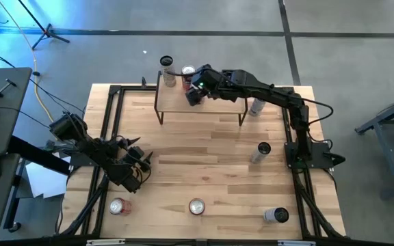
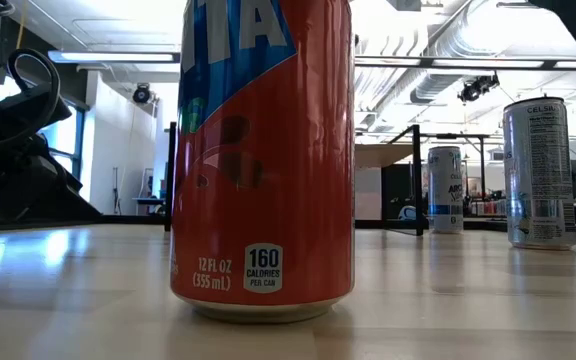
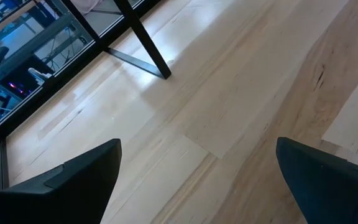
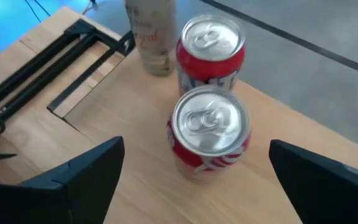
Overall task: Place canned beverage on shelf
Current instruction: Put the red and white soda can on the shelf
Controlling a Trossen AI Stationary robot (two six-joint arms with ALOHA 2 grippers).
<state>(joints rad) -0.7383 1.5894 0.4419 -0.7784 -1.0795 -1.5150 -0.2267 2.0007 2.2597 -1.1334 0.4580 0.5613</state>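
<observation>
Canned beverage: red can [image 4: 209,134], upright on shelf [image 1: 217,106], silver top up; sits just in front of second red can [image 4: 211,51], nearly touching. Pale can [image 4: 153,34] stands beyond those two.
Right gripper [image 4: 194,171]: over shelf's left part, fingers spread wide either side of near red can, not touching; can stands on its own.
Left gripper [image 3: 197,171]: parked low over table's left side, fingers wide apart, nothing between them.
Step in hand (judged): placement not done yet; right gripper is moving in to close on near can. Ease fingers in either side of can before closing, so neither pad clips can or knocks it into neighbour behind. No sideways swing while low.
Other stock: big orange can [image 2: 263,160] close to low cam, 12 fl oz label; silver cans [image 2: 540,172] further back; several more cans scattered on table [image 1: 204,164].
Surface: light wood planks, black rails at edges; shelf top same pale wood on thin black legs.
Room: grey floor, cables & stand at left, open ceiling w/ ducts and strip lights.
</observation>
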